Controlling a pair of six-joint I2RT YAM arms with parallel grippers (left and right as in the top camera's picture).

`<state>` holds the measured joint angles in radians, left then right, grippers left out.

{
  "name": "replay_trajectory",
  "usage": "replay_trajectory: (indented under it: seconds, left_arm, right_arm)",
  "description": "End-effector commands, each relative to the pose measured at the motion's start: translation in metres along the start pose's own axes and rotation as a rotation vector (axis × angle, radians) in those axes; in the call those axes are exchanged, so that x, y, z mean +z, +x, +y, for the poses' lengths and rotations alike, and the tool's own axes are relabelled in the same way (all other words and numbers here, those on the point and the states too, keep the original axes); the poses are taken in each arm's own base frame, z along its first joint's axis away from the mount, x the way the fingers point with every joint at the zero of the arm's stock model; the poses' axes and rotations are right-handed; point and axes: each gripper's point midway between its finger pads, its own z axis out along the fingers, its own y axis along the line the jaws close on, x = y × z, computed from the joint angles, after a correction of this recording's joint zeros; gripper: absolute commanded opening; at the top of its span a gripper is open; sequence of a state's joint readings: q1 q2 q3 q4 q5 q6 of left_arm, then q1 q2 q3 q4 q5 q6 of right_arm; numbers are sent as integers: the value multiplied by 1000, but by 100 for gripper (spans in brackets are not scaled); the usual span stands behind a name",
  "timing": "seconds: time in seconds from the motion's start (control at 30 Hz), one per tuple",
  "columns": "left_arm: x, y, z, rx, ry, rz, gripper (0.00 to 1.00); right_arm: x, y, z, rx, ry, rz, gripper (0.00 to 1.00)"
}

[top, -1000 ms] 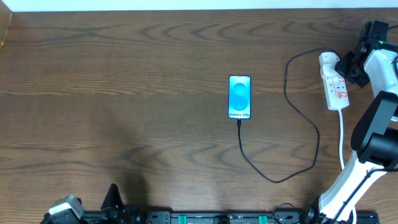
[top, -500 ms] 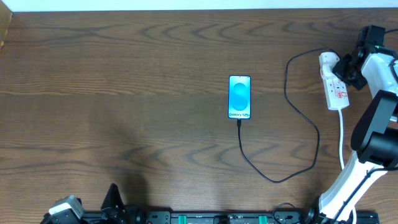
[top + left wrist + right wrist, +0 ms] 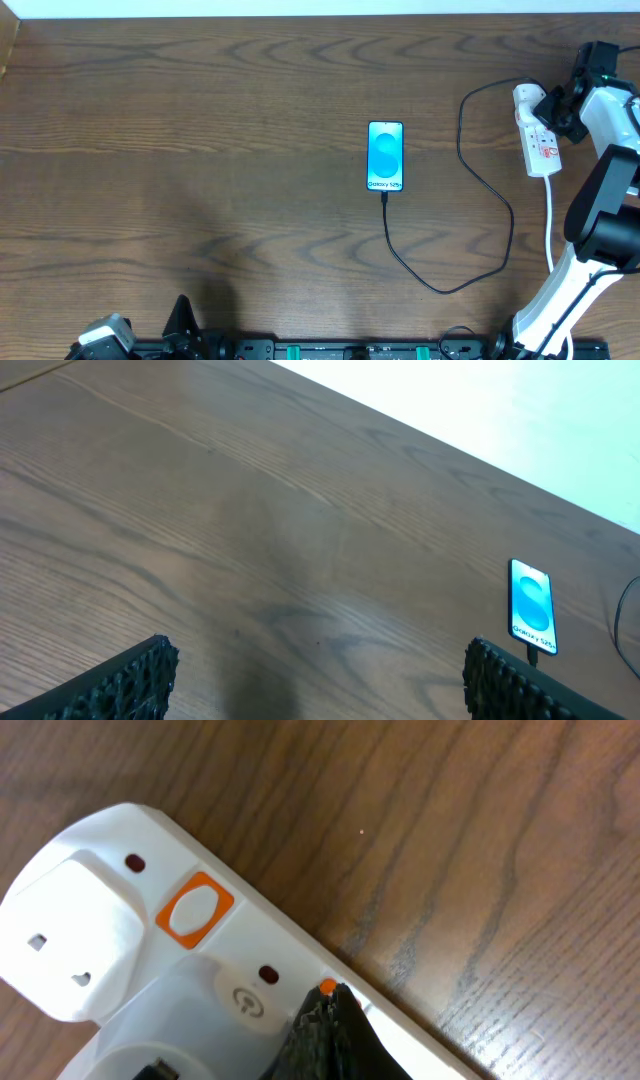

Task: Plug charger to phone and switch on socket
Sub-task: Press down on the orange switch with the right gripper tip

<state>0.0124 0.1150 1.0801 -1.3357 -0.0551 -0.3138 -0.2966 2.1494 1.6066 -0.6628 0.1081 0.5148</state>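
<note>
Two right gripper [image 3: 328, 1010] fingers are clenched together on the narrow white plastic socket [image 3: 250, 935]. The left gripper [image 3: 318, 680] is spread wide above the brown table [image 3: 250, 510].

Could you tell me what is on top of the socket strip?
The white plug head sits in one end; the tip of the shut right gripper covers most of an orange switch, so contact cannot be seen.

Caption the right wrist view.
Shut right hand at an orange switch on the white socket, beside the charger's plug head.
</note>
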Motion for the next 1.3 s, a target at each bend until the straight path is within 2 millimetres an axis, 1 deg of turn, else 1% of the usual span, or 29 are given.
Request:
replay_trajectory:
  seconds: [0.0,0.13,0.3,0.4,0.53,1.07,1.27]
  left_arm:
    - [-1,0,2,0,-8,-9,91]
    - [-1,0,2,-1,-7,-9,91]
    - [-1,0,2,-1,-8,-9,91]
    - [-1,0,2,0,-8,-9,91]
    - [-1,0,2,0,-8,-9,91]
    - [-1,0,2,0,-8,-9,91]
    - [-1,0,2,0,-7,-9,91]
  right_arm:
    - [11,13,3,-15,2,22,1]
    - [16,24,4,-24,-2,40,1]
    - [16,28,8,-34,-7,48,1]
    - [14,36,22,-65,-69,81,1]
    - [13,43,32,-77,-102,101,1]
    - [7,69,61,-155,-116,127,1]
    - [6,74,67,-171,-120,132,1]
